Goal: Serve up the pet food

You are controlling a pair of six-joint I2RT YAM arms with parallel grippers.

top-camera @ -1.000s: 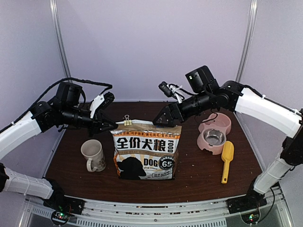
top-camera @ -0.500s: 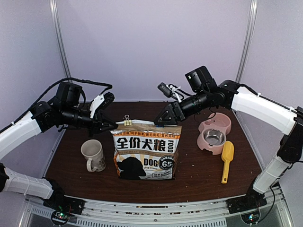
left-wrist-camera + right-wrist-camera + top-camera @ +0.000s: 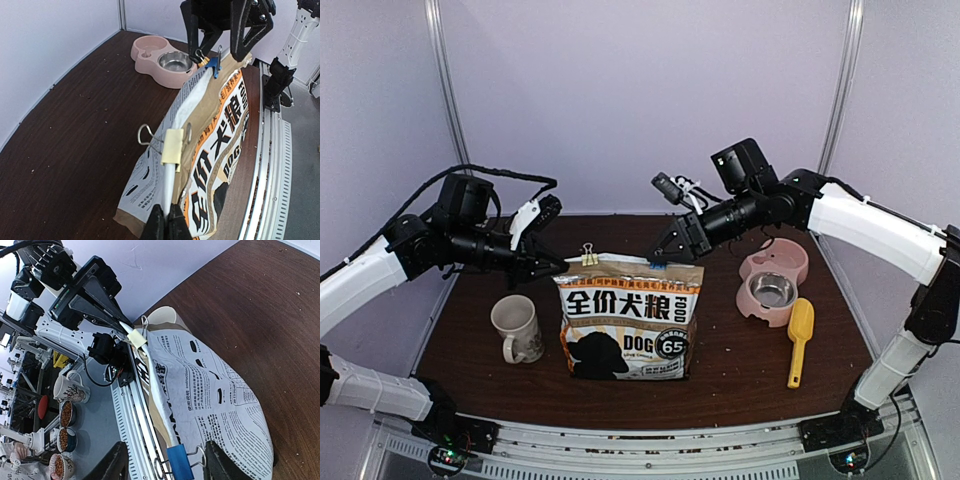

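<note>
The brown paper DOG FOOD bag [image 3: 628,320] stands upright mid-table, its folded top held by two binder clips. The pet food itself is hidden inside. My left gripper [image 3: 560,265] is shut on the bag's top left corner, and the wrist view shows its fingertips [image 3: 166,220] pinching the white folded edge just before the cream clip [image 3: 172,146]. My right gripper [image 3: 665,250] is at the top right corner. It stands open astride the blue clip [image 3: 179,463], one finger [image 3: 220,462] beside the clip's wire handle, the other [image 3: 112,465] apart from it.
A white mug [image 3: 517,328] stands left of the bag. A pink double pet bowl [image 3: 790,262] with a steel insert sits to the right. A yellow scoop [image 3: 799,338] lies in front of it. Pale crumbs dot the brown table [image 3: 740,370].
My right gripper's jaws have narrowed around the blue clip and shifted slightly along the bag's top. The left gripper and bag have not moved.
</note>
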